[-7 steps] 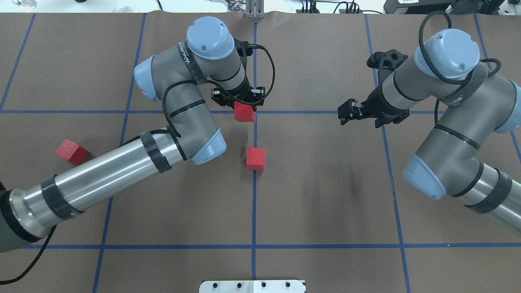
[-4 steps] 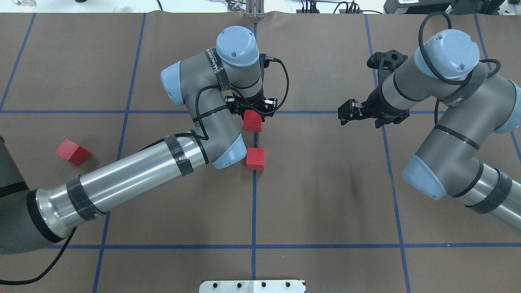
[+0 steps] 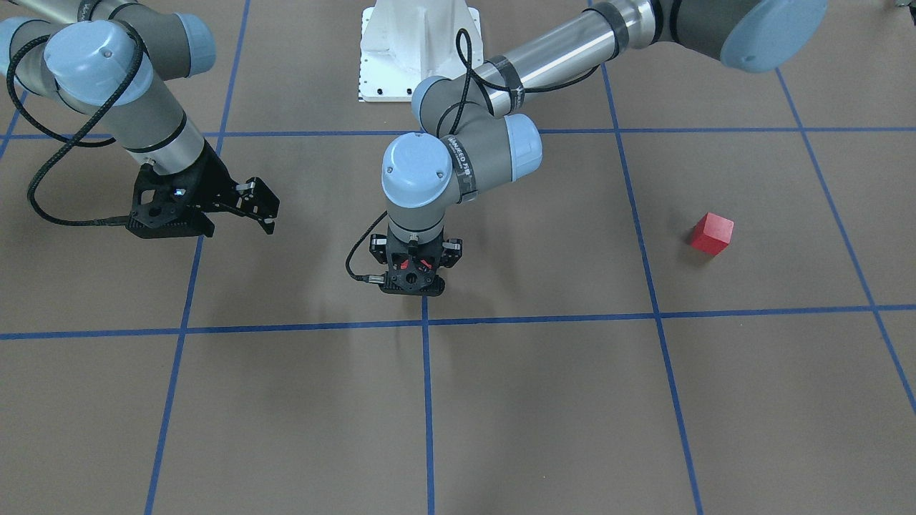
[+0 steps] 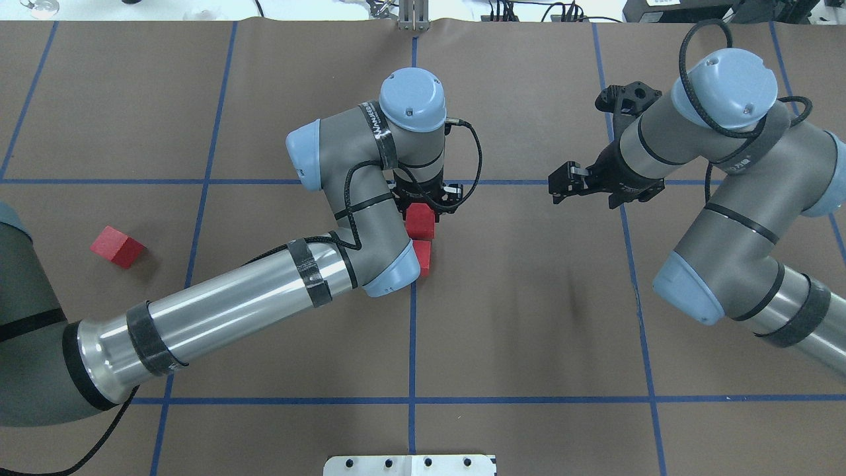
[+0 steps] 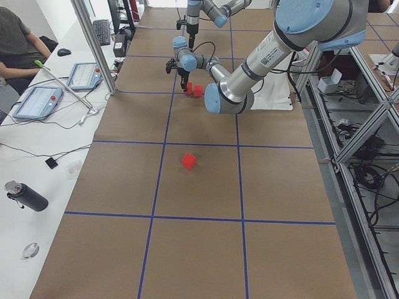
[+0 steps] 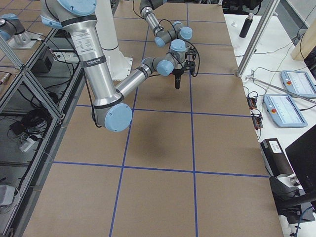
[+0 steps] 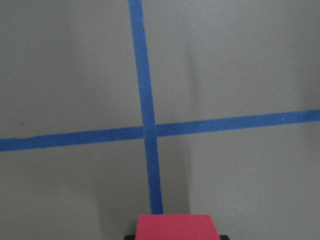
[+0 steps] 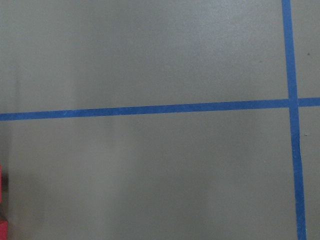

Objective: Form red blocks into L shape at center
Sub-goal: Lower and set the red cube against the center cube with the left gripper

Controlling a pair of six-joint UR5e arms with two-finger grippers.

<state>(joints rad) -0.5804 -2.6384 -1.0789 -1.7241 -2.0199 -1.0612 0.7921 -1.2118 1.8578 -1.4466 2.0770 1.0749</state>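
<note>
My left gripper (image 4: 421, 213) is shut on a red block (image 4: 420, 223) and holds it low just nearer me than the centre grid crossing. In the front-facing view the gripper (image 3: 411, 272) hides most of that block. The left wrist view shows the block's top (image 7: 175, 226) at the bottom edge. A second red block (image 4: 424, 258) lies just nearer me, partly under my left arm's elbow; I cannot tell if the two touch. A third red block (image 4: 117, 246) lies alone far to the left; it also shows in the front-facing view (image 3: 712, 233). My right gripper (image 4: 556, 185) is open and empty, off to the right.
Brown paper with blue tape grid lines (image 4: 412, 344) covers the table. The robot's white base plate (image 4: 410, 465) is at the near edge. Operators' tablets and cables (image 5: 37, 99) lie on the white side table beyond the far edge.
My left arm has carried the red block right and toward me, from the far side of the grid line to just beside the centre block. The right arm has not moved.
</note>
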